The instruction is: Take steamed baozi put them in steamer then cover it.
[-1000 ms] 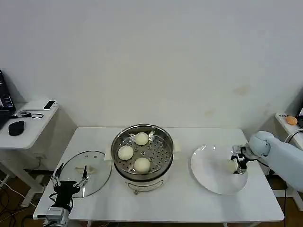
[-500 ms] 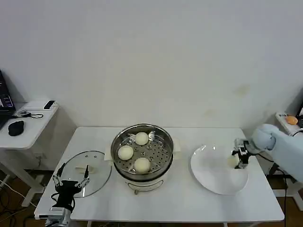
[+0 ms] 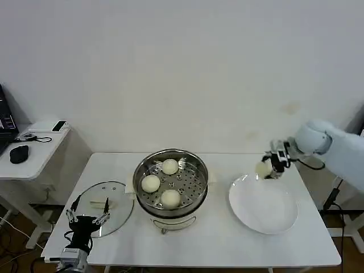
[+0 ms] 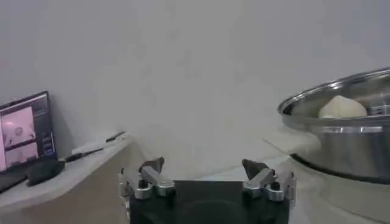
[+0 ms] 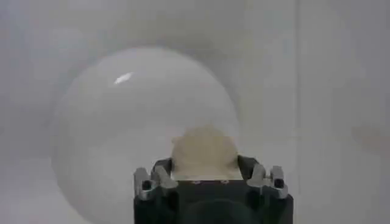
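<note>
Cream baozi (image 3: 263,169) clenched in right end effector (image 3: 267,168) above white plate (image 3: 263,206), left end effector (image 3: 86,218) released

The right arm reaches in from the right, its wrist raised, and the right gripper (image 3: 267,166) points mostly downward with fingers clamped on a baozi (image 3: 263,168). The left gripper (image 3: 87,216) waits raised at the near left, fingers spread apart.

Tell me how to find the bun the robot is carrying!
Find the white table and the plate on its right side. Just above the plate's far rim, the right gripper is shut on a bun. It is the one in the air; the other three buns lie in the steamer.
</note>
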`<state>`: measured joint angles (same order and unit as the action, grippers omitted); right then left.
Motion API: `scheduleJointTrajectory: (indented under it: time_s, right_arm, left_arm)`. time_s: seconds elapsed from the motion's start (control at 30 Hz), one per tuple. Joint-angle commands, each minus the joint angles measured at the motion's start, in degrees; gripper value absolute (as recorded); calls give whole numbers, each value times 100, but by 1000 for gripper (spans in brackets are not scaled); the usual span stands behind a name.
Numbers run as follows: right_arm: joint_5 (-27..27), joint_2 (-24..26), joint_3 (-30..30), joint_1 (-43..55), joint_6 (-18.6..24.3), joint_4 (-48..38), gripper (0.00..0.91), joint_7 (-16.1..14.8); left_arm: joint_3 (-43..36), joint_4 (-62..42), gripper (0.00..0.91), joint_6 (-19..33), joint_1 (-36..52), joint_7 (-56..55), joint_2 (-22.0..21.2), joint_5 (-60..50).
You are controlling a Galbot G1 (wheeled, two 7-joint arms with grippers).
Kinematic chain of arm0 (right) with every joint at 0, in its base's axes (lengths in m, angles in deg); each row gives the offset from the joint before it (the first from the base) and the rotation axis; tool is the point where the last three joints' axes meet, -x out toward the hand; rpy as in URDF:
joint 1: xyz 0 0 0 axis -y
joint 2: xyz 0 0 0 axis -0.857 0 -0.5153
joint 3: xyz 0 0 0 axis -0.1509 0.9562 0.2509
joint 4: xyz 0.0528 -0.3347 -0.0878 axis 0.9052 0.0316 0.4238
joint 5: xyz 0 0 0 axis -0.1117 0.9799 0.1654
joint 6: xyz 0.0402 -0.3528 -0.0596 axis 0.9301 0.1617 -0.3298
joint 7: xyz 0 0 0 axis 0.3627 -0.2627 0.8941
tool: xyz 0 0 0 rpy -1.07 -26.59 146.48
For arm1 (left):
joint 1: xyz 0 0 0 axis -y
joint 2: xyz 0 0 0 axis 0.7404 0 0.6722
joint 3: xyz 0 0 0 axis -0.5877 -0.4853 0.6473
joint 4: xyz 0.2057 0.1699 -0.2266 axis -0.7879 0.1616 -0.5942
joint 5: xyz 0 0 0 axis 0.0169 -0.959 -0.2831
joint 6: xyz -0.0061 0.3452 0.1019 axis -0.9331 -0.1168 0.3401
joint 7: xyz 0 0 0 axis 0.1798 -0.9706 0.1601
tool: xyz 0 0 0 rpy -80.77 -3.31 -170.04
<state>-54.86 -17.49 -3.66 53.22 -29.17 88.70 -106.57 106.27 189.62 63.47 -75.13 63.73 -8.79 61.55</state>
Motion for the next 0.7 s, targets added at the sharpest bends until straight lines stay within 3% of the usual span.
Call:
scheduleJointTrajectory:
  time_s: [0.03,0.13,0.33,0.57,0.7]
  right_arm:
    - [-1620,-1370,1016,1515,-1013,339,725,588]
    - [-2157,-1790,1004,1529,-1301,273,736,936]
    - [-2616,-2580,1077,1344,-1626,106,736,1396]
    - [-3088,-2999,1096,968,-2014,0,736,1840]
    - [-3101,-3098,1078,708,-2109,-72,736,1919]
  left_arm:
    - [16,-24,907,-1,6,2,0,7]
    - [34,-41,907,9,-10,1,0,9]
    - [88,-53,907,15,0,5,-1,31]
    - [133,-33,907,16,11,10,-40,47]
    - [161,-54,907,36,0,13,-43,60]
